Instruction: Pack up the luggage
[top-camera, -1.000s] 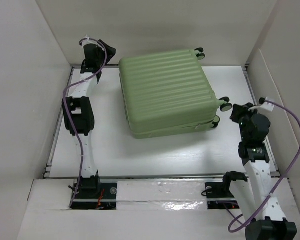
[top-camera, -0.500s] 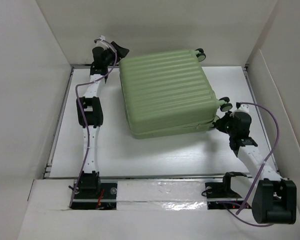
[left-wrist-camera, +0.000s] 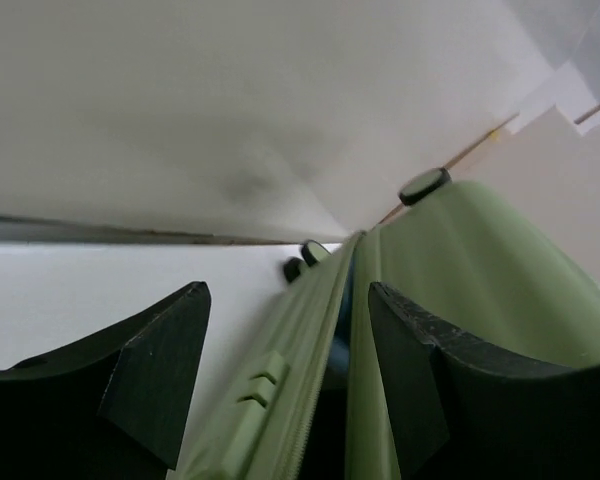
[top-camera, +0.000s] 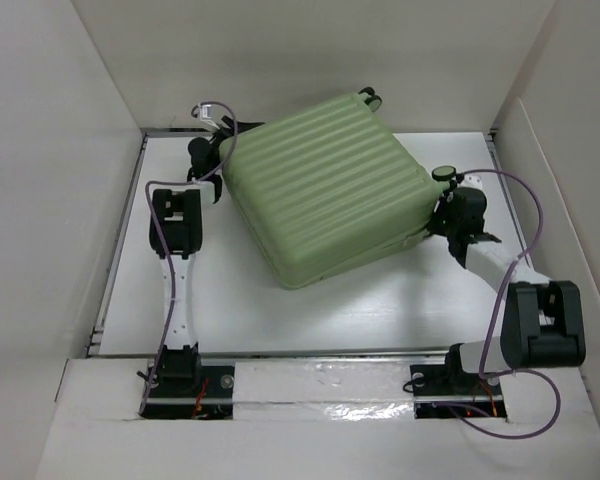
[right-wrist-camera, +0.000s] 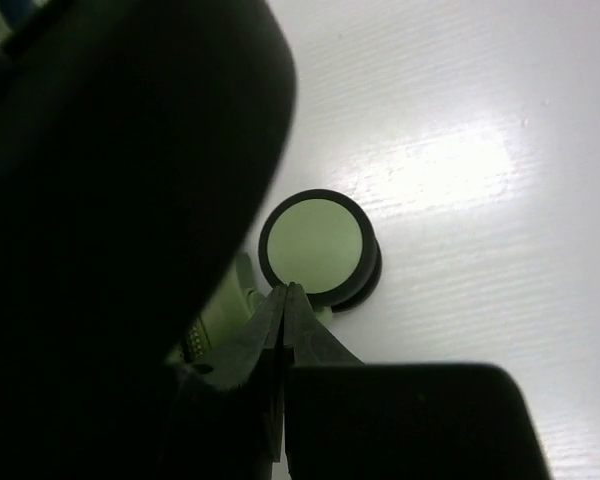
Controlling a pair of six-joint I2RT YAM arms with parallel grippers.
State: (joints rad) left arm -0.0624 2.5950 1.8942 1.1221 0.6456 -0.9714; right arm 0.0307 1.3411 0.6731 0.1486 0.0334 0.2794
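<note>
White tabletop [top-camera: 230,310]: our left gripper [left-wrist-camera: 285,300] gapes astride the luggage [top-camera: 325,185] seam, far left; right gripper [right-wrist-camera: 285,295] pinched closed by a wheel [right-wrist-camera: 315,243]. We fear uneven shoving spins it.

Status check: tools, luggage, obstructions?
Left tool open, straddling luggage edge. Right tool shut by a wheel. Luggage skewed on table. No obstructions visible.

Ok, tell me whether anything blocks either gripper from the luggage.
Nothing visible does. The left gripper is open and straddles the edge of the luggage. The right gripper is shut, with its tips right at a wheel of the case.
</note>
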